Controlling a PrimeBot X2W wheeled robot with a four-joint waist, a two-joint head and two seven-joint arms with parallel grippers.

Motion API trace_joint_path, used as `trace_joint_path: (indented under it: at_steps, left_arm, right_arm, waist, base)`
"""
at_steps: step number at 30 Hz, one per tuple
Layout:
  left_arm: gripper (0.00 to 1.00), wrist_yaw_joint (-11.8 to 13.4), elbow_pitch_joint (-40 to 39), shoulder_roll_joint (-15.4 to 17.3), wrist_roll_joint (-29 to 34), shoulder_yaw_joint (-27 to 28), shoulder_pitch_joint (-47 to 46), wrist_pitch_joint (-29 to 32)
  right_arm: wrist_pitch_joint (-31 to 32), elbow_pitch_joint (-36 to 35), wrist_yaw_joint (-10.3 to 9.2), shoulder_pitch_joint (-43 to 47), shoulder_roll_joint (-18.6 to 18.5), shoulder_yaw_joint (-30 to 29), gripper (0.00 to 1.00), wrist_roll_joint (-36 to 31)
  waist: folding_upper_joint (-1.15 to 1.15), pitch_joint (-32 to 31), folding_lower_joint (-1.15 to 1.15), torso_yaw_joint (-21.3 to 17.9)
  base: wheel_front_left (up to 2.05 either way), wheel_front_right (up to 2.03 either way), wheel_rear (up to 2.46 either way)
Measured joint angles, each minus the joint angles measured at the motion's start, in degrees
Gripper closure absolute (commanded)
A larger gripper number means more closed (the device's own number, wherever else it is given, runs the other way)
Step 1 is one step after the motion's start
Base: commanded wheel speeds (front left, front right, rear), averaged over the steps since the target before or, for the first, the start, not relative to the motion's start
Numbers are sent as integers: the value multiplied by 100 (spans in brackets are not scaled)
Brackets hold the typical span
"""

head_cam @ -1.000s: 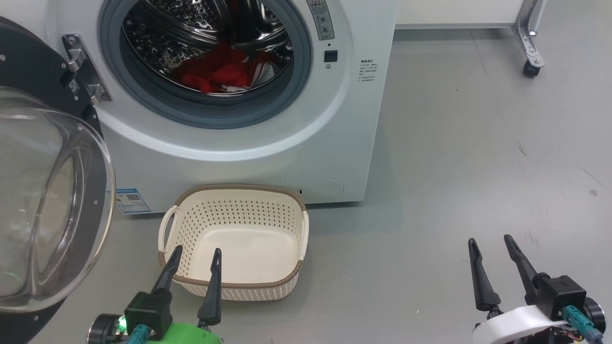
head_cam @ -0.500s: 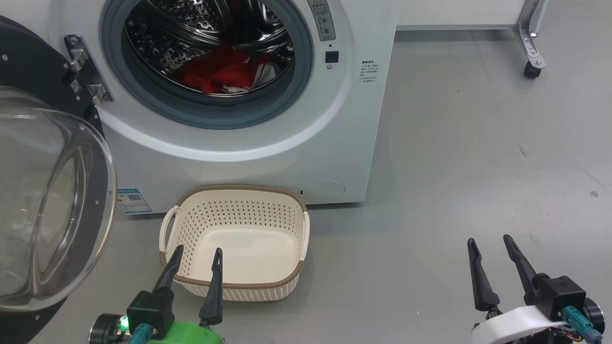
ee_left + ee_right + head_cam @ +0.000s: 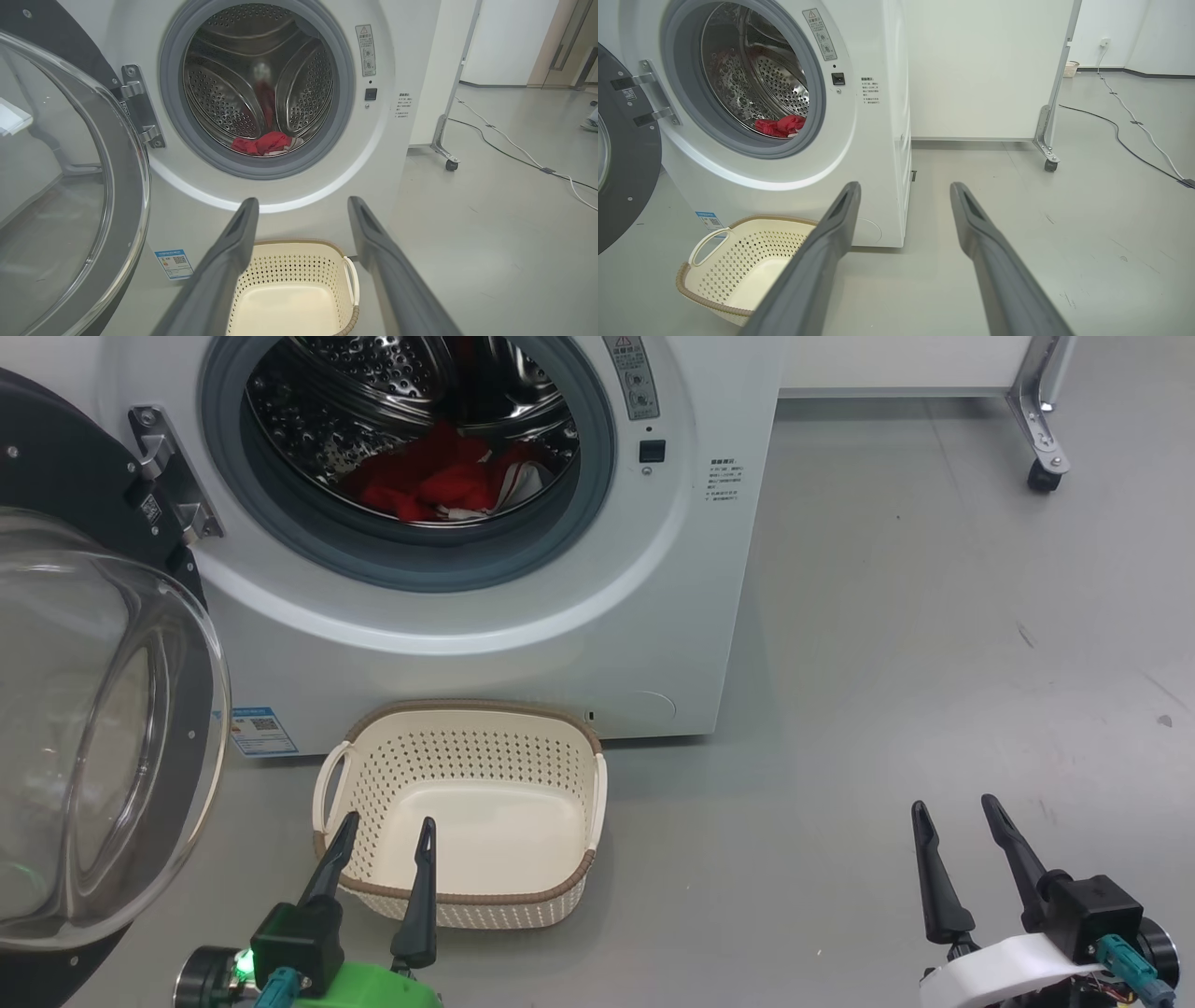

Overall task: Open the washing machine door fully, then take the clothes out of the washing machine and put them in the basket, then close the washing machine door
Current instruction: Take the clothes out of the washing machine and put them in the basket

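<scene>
Well beyond spread L gripper (image 3: 389, 821), clothes (image 3: 429, 485) in drum (image 3: 327, 420); basket (image 3: 467, 707) by fingertips (image 3: 342, 835).

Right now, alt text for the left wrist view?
Open washer, red clothes low in its drum, door swung out at left. The open left gripper points at the washer, its fingers framing the empty basket on the floor.
</scene>
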Motion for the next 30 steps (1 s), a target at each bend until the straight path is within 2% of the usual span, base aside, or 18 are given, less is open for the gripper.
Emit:
trace_joint_path:
  at_steps: [19,30]
  left_arm:
    - [0,24,-31,2,36,-48,0,43]
    - [0,26,-40,3,35,-51,0,43]
  right_arm:
    - [0,2,0,4,1,8,0,41]
    - [0,7,0,5,1,24,0,42]
  waist:
    - [0,-2,0,16]
    - [0,5,0,38]
  base:
    - [86,-86,0]
    - [50,-50,0]
